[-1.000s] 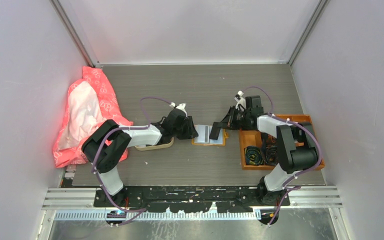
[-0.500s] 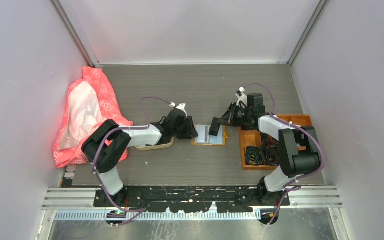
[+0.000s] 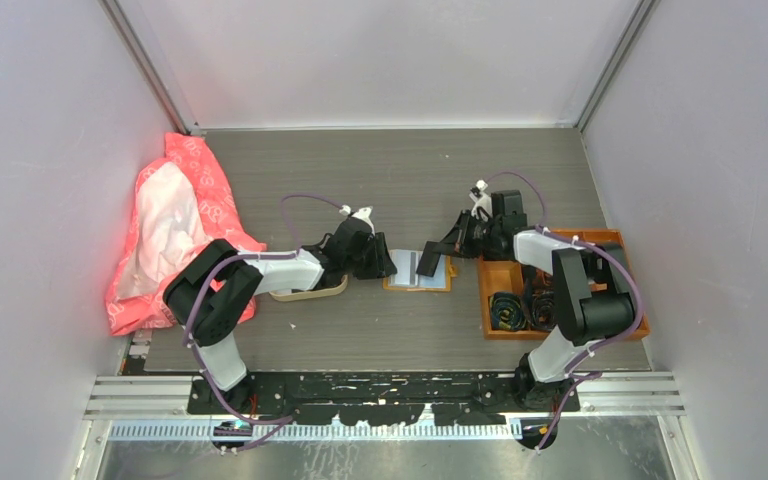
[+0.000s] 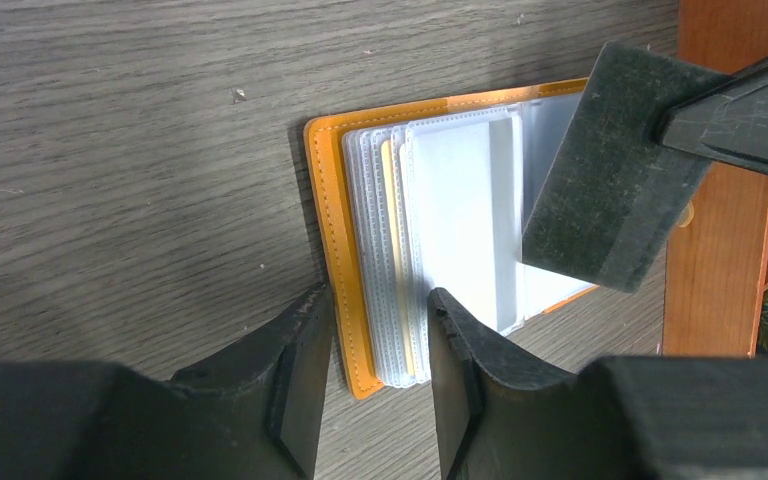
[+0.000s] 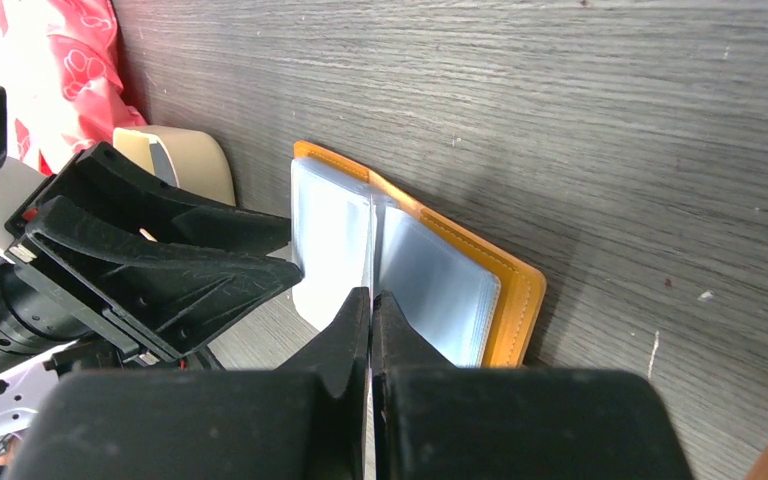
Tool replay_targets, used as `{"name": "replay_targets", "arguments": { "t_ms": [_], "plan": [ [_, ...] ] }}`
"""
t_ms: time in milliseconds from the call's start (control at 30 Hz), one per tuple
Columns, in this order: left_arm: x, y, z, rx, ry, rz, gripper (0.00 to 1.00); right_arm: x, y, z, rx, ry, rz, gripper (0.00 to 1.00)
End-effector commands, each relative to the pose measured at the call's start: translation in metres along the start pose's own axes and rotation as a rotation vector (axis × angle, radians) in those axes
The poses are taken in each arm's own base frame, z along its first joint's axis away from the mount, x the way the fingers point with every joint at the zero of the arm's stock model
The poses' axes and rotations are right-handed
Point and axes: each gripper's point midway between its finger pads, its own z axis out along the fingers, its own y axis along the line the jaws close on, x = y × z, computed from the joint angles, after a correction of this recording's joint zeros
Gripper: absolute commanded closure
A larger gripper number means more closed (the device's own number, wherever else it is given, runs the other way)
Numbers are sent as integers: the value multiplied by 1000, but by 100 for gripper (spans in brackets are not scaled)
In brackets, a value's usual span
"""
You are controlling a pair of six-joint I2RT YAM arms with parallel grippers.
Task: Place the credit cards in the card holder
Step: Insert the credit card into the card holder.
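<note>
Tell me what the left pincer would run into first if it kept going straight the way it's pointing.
The card holder: its near edge, orange cover and clear sleeves, sits between the open fingers of the left pincer. Beyond that hangs the dark card held by the right pincer, probably higher up.

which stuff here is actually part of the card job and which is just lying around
For the job:
- card holder, open on the table
- dark card, pinched in the right hand
- left hand, at the holder's edge

Just lying about:
- pink cloth
- beige tray
- orange box of black coils
</note>
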Motion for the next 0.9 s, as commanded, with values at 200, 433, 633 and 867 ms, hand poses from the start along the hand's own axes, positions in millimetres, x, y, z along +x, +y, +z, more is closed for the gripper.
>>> {"name": "replay_targets", "arguments": {
  "t_ms": [200, 433, 633, 867],
  "plan": [
    [27, 22, -5, -75, 96, 18, 60, -4, 4, 8, -32, 15, -14, 99],
    [26, 20, -4, -68, 98, 18, 59, 4, 8, 10, -70, 50, -2, 99],
    [26, 18, -3, -61, 102, 17, 58, 9, 6, 13, -86, 78, 11, 99],
    [26, 17, -2, -56, 107, 18, 58, 10, 3, 18, -88, 98, 40, 97]
  ]
}}
